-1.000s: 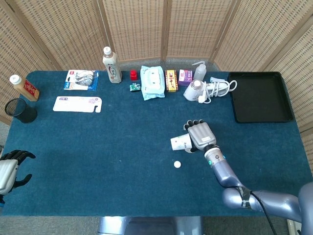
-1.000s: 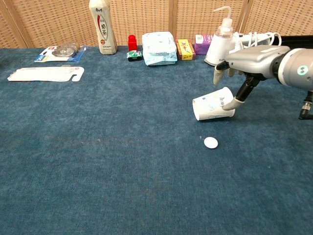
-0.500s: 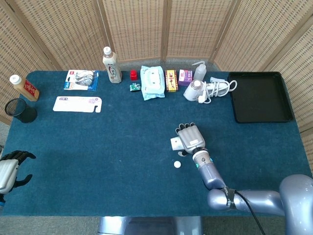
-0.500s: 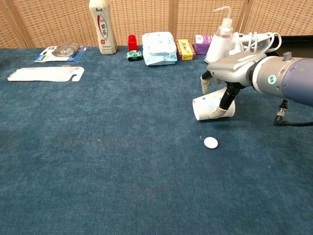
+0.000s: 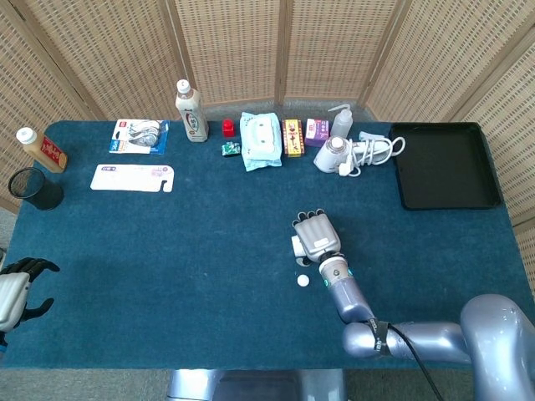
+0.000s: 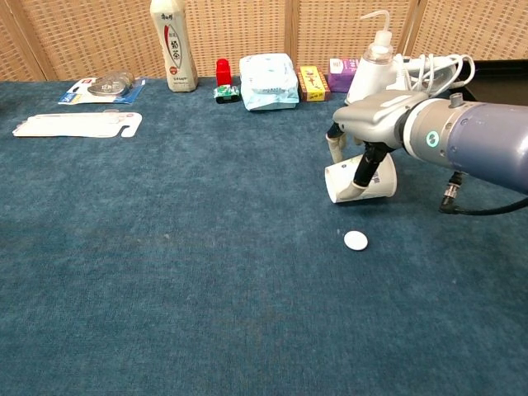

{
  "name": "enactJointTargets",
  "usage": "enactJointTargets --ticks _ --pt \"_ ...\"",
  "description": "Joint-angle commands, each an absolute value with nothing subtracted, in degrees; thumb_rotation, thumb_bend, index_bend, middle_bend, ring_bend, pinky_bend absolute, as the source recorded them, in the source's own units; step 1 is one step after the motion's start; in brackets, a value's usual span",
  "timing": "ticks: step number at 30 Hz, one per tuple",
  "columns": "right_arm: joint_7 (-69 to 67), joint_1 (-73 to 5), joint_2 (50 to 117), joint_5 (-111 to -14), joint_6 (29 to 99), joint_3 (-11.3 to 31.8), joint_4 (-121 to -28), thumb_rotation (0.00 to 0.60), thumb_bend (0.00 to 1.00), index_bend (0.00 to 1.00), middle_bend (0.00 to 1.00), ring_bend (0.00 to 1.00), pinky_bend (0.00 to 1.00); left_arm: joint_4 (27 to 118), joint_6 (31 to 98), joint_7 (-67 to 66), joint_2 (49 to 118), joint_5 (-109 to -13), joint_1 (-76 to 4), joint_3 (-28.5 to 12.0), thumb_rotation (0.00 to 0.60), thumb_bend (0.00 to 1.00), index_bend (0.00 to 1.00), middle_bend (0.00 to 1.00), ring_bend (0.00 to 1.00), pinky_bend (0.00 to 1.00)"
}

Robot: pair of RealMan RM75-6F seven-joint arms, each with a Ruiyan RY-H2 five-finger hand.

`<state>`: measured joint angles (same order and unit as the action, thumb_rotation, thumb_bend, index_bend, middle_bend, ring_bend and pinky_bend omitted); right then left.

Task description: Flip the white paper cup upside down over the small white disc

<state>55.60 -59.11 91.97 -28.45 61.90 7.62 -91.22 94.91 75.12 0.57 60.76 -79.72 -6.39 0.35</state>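
White paper cup [image 6: 360, 181] lies on its side on the blue table cloth [image 6: 206, 272], its open mouth facing the right arm, toward the robot's right. The right hand [image 6: 369, 132] is draped over it from above: the thumb [image 6: 361, 172] comes down across the near side of the cup wall, the fingers sit at the far side, and the cup is pinched between them. In the head view the hand [image 5: 316, 237] covers most of the cup [image 5: 298, 247], with only the base end showing. Nothing can be seen inside the cup.

The small white disc [image 6: 355, 240] lies on the cloth just in front of the cup, nearer the robot than the hand, apart from both.

The left hand [image 5: 15, 292] hovers at the table's near left edge, well apart from the cup, fingers curled loosely around nothing.

Beyond the right hand, along the far edge, stand a squeeze wash bottle [image 6: 368, 66], a drink bottle [image 6: 172, 45] and a pack of wipes [image 6: 267, 81]. Off to the right hand's outer side lies a black tray [image 5: 444, 164], with nothing visible in it.
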Motion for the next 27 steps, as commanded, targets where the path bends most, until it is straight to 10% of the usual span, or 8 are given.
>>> enactJointTargets --ticks 1,14,27 --pt "55.6 -59.3 92.2 -28.2 61.9 7.8 -90.9 0.426 0.26 0.38 0.26 0.29 0.25 94.7 75.1 0.8 60.8 -79.7 -6.3 0.4 0.600 0.25 0.36 0.32 0.22 0.24" --pt "53.4 -58.9 92.5 -29.1 62.9 8.9 -90.9 0.426 0.30 0.50 0.29 0.34 0.26 93.7 75.0 1.5 61.1 -79.5 -6.2 0.3 0.600 0.25 0.36 0.32 0.22 0.24" --pt "23.5 -48.9 85.1 -35.7 55.3 16.3 -99.4 0.425 0.29 0.51 0.31 0.35 0.27 94.9 75.3 0.5 60.4 -79.8 -6.4 0.0 0.600 0.25 0.36 0.32 0.22 0.24"
